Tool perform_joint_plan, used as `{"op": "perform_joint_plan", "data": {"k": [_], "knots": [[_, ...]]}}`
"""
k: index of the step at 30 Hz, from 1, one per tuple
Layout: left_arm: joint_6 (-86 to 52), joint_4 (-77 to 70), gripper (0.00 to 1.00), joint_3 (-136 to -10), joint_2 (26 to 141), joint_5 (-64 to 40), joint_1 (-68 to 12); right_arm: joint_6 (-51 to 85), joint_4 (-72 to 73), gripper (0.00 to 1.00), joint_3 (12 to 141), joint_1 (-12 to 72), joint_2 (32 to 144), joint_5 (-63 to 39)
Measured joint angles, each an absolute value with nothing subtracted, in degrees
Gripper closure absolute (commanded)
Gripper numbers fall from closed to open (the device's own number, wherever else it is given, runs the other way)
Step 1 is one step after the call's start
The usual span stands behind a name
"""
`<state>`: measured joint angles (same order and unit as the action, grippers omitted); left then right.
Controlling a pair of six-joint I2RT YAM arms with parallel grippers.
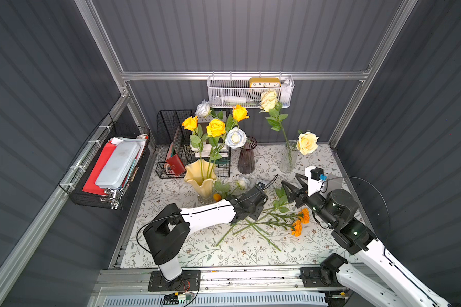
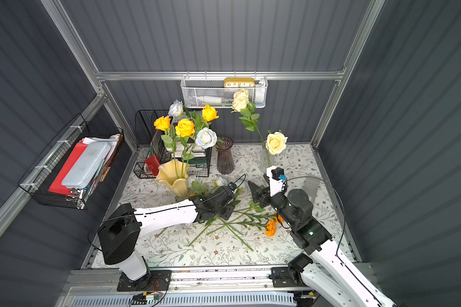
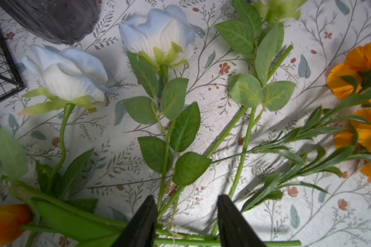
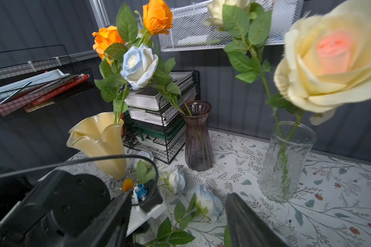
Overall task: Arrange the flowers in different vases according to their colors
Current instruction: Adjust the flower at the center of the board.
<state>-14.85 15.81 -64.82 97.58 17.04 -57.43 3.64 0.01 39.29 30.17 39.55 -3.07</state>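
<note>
bluish-white roses (image 3: pixel 156 34), green-stemmed, leafy, lying flat

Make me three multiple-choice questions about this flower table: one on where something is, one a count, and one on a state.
1. Where do the cream roses stand? A. purple vase B. clear vase C. lying flat
2. How many vases stand on the table? A. two B. three C. four
3. The left claw is: A. shut tight B. out of view C. open over green stems
Answers: B, their stems drop into clear glass; B, yellow vase, purple vase, clear vase; C, the wrist view shows a gap between its fingers.
</note>
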Motion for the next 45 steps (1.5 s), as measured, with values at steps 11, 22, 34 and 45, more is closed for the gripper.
{"op": "perform_joint_plan", "data": {"k": [11, 22, 34, 45], "knots": [[-26.5, 11.6, 0.45, -61.9, 85.3, 20.9, -56.9, 11.8, -13.1, 0.32, 34.9, 38.3, 39.3, -12.5], [-32.2, 8.6, 0.46, -57.6, 72.0, 27.1, -56.9, 16.5, -15.0, 0.36, 34.7, 50.7, 59.4, -6.8], [-34.0, 8.6, 0.46, -53.8, 69.3, 28.9, -56.9, 14.9, -14.0, 0.42, 46.7, 51.2, 83.9, -3.8], [-34.0, 8.7, 0.46, -53.3, 67.2, 30.0, -56.9, 13.8, -12.8, 0.45, 48.2, 50.8, 91.9, -0.8]]}}
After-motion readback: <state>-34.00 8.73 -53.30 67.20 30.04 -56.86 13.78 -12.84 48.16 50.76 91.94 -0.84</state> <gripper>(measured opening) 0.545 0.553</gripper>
